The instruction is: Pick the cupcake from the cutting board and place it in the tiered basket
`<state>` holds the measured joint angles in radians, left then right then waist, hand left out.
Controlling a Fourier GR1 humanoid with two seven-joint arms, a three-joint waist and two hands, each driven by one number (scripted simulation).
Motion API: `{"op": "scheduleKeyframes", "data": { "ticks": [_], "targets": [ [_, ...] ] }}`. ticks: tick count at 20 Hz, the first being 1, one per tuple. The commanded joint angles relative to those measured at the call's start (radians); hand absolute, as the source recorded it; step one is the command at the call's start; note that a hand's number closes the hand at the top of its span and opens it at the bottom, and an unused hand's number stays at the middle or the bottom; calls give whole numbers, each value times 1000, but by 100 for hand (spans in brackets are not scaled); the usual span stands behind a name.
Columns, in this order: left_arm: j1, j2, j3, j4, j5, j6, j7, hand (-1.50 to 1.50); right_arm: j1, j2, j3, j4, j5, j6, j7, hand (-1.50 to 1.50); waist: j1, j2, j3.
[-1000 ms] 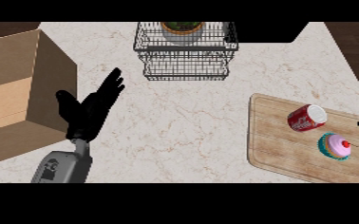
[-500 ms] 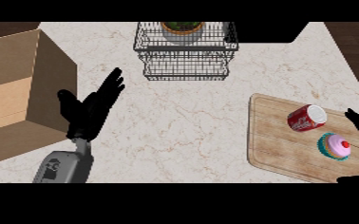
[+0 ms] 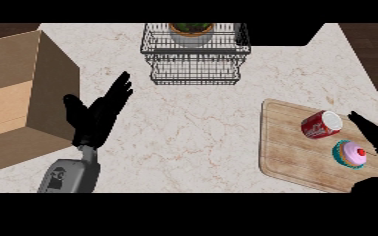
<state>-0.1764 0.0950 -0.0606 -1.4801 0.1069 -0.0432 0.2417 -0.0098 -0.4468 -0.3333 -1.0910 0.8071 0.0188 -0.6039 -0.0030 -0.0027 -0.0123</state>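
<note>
Head view: the cupcake (image 3: 349,154) sits on the wooden cutting board (image 3: 291,152) at 4 o'clock, with a red can (image 3: 321,124) standing just beside it toward 11 o'clock. The right hand (image 3: 367,127) shows only as dark slivers at the 3 o'clock edge near the cupcake; I cannot tell whether it is open or closed. The left hand (image 3: 100,112) rests at 8 o'clock, fingers straight and spread. The tiered basket (image 3: 196,65) stands at 12 o'clock, holding what looks like a potted plant (image 3: 191,30). A cardboard box (image 3: 29,95) is at 9 o'clock.

1. cupcake (image 3: 350,154): pink frosting, red cherry on top, teal wrapper, upright near the right end of the board (image 3: 291,152)
2. board: light wood, flat at the bench's right
3. basket (image 3: 196,72): black wire, tiered, far middle
</note>
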Motion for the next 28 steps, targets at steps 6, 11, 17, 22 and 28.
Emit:
{"op": "scheduleKeyframes", "data": {
  "ticks": [6,11,17,22,28],
  "targets": [
    [-13,17,34,21,-4,-22,-17,0,7,28,36,11,-2,-41,-137,150,0,2,12],
    [8,-26,-5,16,-33,1,-31,0,17,72,45,19,18,-115,-158,150,-2,3,12],
    [9,1,12,-11,-16,-9,16,0,73,216,117,-112,184,-99,281,150,-11,3,6],
    [39,-1,16,-15,-15,-9,-9,0,66,332,136,-233,266,-42,554,150,-6,-4,3],
    [24,12,29,-18,-12,-7,8,0,48,436,180,-411,256,-9,695,150,-25,-17,7]
  ]
}}
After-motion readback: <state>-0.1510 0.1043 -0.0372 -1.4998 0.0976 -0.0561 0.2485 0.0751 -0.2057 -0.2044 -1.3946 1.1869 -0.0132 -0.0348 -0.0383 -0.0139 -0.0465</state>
